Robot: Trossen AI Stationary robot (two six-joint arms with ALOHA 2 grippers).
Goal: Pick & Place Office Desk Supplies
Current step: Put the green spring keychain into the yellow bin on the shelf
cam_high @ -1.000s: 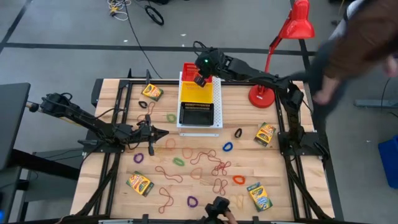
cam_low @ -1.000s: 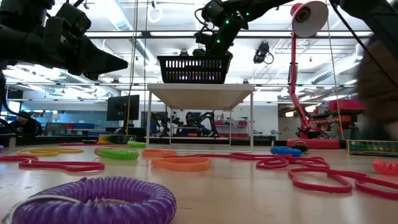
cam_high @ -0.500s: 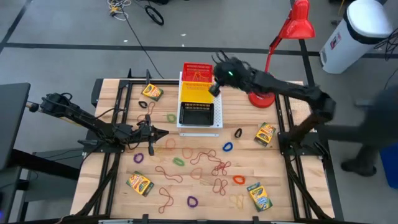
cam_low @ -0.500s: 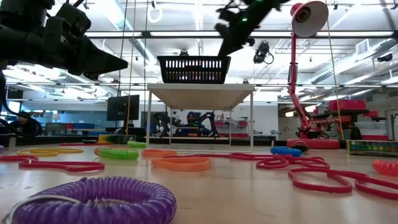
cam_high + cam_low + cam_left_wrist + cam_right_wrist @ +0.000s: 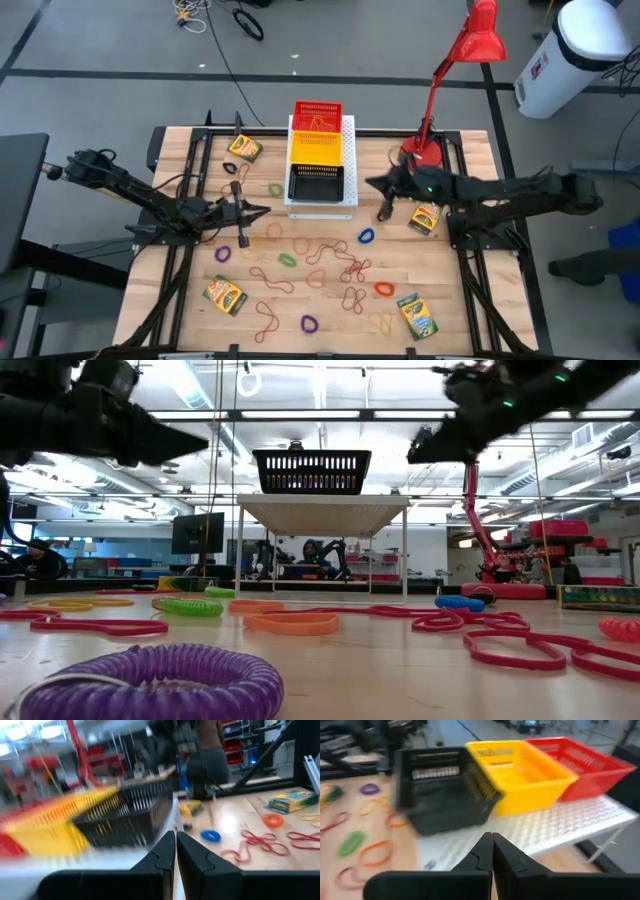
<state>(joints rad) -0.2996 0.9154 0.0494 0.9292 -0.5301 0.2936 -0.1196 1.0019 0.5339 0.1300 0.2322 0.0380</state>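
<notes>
Several crayon boxes lie flat on the wooden table, among them one at far left (image 5: 244,148) and one at right (image 5: 427,216). Reddish-brown rubber bands (image 5: 330,260) are strewn across the table's middle. Small elastic loops lie around them: green (image 5: 275,189), blue (image 5: 366,236), black (image 5: 383,213), orange (image 5: 384,289), purple (image 5: 222,254). My left gripper (image 5: 262,210) (image 5: 175,837) hovers shut and level left of the black basket (image 5: 315,183). My right gripper (image 5: 370,183) (image 5: 492,837) hangs shut above the table, just right of that basket, holding nothing.
Red (image 5: 317,115), yellow (image 5: 315,147) and black baskets stand in a row on a raised white perforated board (image 5: 349,195) at far centre. A red desk lamp (image 5: 430,150) stands at far right. A person's legs (image 5: 600,265) show beside the table's right edge.
My right gripper has swung from above the red and yellow baskets toward the table's right and near side, sinking, and now points at the black basket from the right. My left gripper has rolled a little in place. The person at far right has stepped back.
</notes>
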